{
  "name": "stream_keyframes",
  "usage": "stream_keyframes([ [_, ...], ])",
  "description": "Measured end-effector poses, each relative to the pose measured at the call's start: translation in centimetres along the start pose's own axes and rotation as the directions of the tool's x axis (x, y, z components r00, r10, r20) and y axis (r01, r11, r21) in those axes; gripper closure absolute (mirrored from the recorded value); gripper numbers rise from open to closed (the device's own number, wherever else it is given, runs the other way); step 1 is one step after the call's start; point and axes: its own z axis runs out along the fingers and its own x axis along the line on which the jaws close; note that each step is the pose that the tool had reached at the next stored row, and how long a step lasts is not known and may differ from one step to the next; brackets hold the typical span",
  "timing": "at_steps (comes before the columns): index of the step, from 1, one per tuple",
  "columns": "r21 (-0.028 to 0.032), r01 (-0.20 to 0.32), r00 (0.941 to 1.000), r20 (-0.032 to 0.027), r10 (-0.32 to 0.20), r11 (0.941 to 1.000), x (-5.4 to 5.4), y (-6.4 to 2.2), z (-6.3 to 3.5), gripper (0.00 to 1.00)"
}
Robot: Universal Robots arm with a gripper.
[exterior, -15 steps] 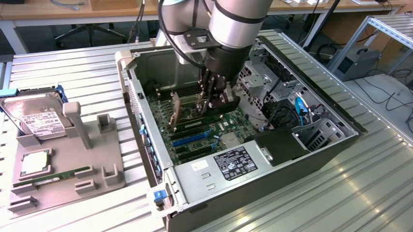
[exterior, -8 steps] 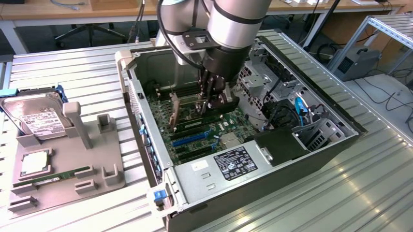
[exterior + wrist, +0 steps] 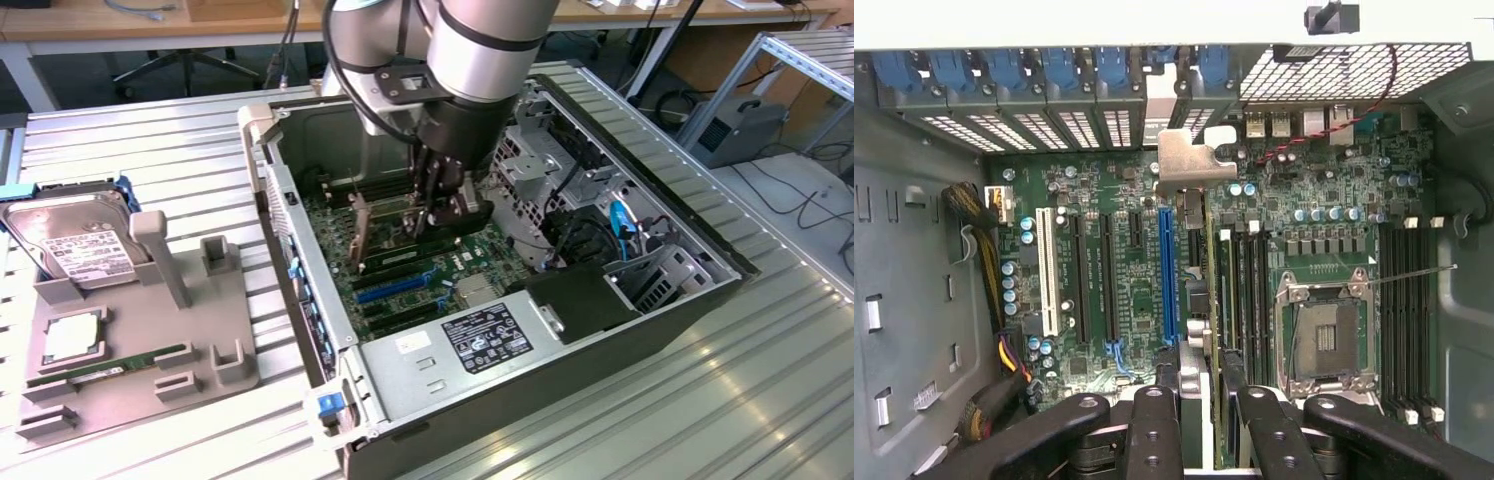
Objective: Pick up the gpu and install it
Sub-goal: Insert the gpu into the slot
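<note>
The gpu (image 3: 396, 228) is a thin dark card standing on edge inside the open computer case (image 3: 287, 190), just above the motherboard's slots. Its metal bracket (image 3: 359, 235) faces the case's rear wall. My gripper (image 3: 441, 215) reaches down into the case and is shut on the card's top edge. In the wrist view the gpu (image 3: 1212, 290) shows edge-on between my black fingers (image 3: 1154, 425), beside the long blue slot (image 3: 1167, 270). Its silver bracket (image 3: 1189, 160) sits at the rear slot openings. Whether the card is seated in a slot I cannot tell.
A grey holder tray (image 3: 134, 395) at the exterior view's left carries a hard drive (image 3: 74, 245), a CPU (image 3: 74, 340) and a green RAM stick (image 3: 114, 365). Inside the case are the power supply (image 3: 481, 345), the drive cage (image 3: 534, 165), cables and the empty CPU socket (image 3: 1324, 330).
</note>
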Motion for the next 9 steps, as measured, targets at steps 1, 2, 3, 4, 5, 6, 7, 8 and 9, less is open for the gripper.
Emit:
stream_keyframes([
  [1, 0.0, 0.0, 1.0, 0.0, 0.0, 1.0, 0.01, 0.03, 0.02, 0.73],
  [2, 0.0, 0.0, 1.0, 0.0, 0.0, 1.0, 0.01, 0.05, 0.02, 0.73],
  [3, 0.0, 0.0, 1.0, -0.0001, 0.0, 1.0, 0.01, 0.07, 0.03, 0.73],
  [4, 0.0, 0.0, 1.0, -0.0001, 0.0, 1.0, 0.01, 0.1, 0.04, 0.73],
  [5, 0.0, 0.0, 1.0, 0.0, 0.0, 1.0, 0.02, 0.12, 0.05, 0.73],
  [6, 0.0, 0.0, 1.0, 0.0, 0.0, 1.0, 0.02, 0.15, 0.07, 0.73],
  [7, 0.0, 0.0, 1.0, 0.0, 0.0, 1.0, 0.02, 0.17, 0.07, 0.73],
  [8, 0.0, 0.0, 1.0, 0.0, 0.0, 1.0, 0.03, 0.2, 0.08, 0.73],
  [9, 0.0, 0.0, 1.0, 0.0, 0.0, 1.0, 0.03, 0.23, 0.09, 0.73],
])
